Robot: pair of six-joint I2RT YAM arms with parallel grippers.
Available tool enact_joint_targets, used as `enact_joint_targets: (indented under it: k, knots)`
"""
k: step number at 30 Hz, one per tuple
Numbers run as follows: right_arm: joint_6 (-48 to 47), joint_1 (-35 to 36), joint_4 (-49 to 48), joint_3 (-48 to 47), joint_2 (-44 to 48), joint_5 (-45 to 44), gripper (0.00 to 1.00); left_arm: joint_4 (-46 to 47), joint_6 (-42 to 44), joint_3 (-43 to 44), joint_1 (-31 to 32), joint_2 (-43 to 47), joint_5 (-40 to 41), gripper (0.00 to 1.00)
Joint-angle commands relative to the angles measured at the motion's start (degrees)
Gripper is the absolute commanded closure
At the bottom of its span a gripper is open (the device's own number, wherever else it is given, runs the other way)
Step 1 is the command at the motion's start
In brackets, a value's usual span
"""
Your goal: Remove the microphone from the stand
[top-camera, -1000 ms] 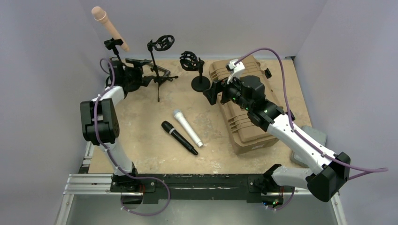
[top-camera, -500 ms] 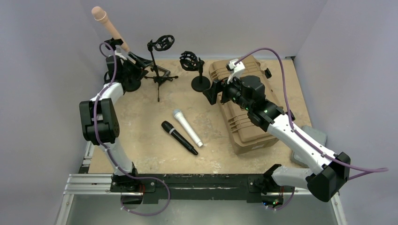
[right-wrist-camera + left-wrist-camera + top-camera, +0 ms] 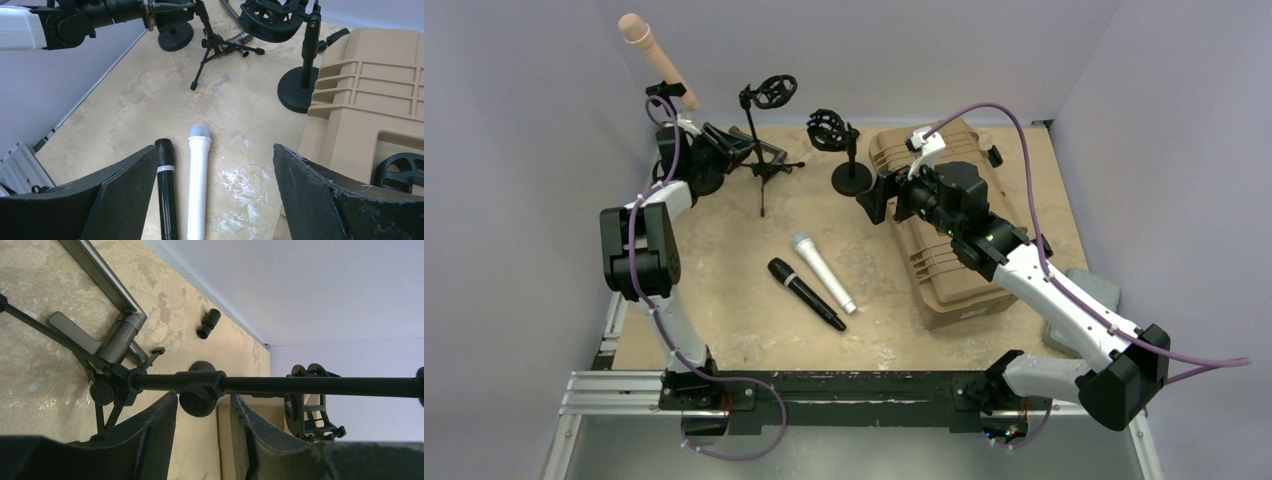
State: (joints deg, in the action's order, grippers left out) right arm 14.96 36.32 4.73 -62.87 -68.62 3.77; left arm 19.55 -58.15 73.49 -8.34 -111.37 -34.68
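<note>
Nearest us, our right claw (image 3: 214,150) hangs wide open and holds nothing, above a white microphone (image 3: 822,272) and a black microphone (image 3: 804,293) lying on the table (image 3: 724,260). Farther back, our left claw (image 3: 202,396) has 1 finger on each side of the knob on a black tripod pole (image 3: 300,385); we cannot tell if it squeezes. Farthest, the pink microphone (image 3: 656,58) sits tilted in its stand (image 3: 661,92) in the left corner. We should grab its handle and slide it out along its tilt.
</note>
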Motion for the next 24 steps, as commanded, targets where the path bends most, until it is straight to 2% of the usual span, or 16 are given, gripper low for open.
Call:
enact_joint_targets:
  k: [1, 9, 14, 16, 19, 21, 24]
  knots:
    - [-0.4, -0.2, -1.9, 0.1, 1.2, -0.5, 0.17, 5.8, -1.7, -1.8, 0.2, 1.0, -0.6, 0.60]
    - [-0.5, -0.1, -1.7, 0.2, 1.4, -0.5, 0.17, 13.0, -8.4, -4.9, 0.2, 0.4, 1.5, 0.73]
    - [-0.5, -0.2, -1.7, 0.3, 1.6, -0.7, 0.17, 10.7, -6.6, -4.2, 0.2, 0.8, 2.6, 0.79]
    - [-0.5, -0.1, -1.7, 0.4, 1.6, -0.7, 0.17, 10.1, -6.2, -3.8, 0.1, 0.6, 2.5, 0.75]
    - [-0.5, -0.2, -1.7, 0.4, 1.6, -0.7, 0.17, 9.3, -5.6, -3.7, 0.1, 0.5, 3.1, 0.60]
    - [-0.5, -0.1, -1.7, 0.4, 1.8, -0.7, 0.17, 9.2, -5.3, -3.4, 0.1, 0.2, 3.1, 0.57]
    - [-0.6, -0.1, -1.7, 0.3, 1.9, -0.9, 0.17, 8.1, -4.6, -2.1, 0.2, -0.5, 3.3, 0.58]
